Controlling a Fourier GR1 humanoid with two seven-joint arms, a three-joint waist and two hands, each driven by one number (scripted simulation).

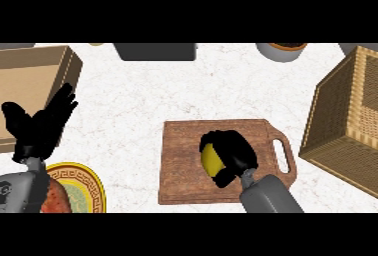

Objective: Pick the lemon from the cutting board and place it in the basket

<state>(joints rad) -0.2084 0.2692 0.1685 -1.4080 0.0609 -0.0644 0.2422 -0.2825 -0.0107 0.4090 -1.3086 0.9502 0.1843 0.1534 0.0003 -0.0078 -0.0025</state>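
A yellow lemon (211, 158) lies on the brown wooden cutting board (184, 150) in the middle of the counter. My right hand (235, 150) is over it, fingers and thumb curled round the lemon and hiding most of it. The wicker basket (347, 115) stands at the right edge, to the right of the board. My left hand (40, 125) rests open at the left edge, fingers up.
A cardboard box (33, 80) sits at the far left. A yellow-rimmed plate (85, 187) with food lies at the lower left. A dark grey object (155, 51) and a grey pot (282, 51) stand along the back edge.
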